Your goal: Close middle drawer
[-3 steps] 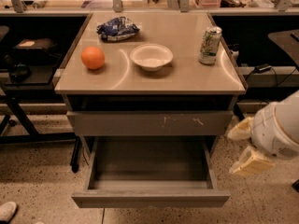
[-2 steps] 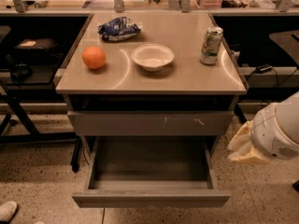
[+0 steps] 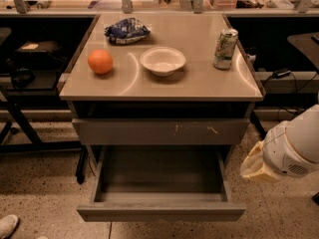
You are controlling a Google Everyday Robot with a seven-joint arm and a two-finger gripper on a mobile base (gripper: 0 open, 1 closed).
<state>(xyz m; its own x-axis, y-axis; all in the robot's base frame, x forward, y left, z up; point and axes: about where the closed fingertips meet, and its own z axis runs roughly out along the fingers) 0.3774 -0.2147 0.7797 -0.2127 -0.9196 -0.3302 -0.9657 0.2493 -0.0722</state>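
The gripper is seen at 4 o'clock; it is shut. At its 9 o'clock, apart from it, the middle drawer is pulled out, under the scratched drawer front.

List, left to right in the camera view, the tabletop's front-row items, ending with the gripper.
Orange → white bowl → soda can → gripper, low to the right of the open middle drawer.
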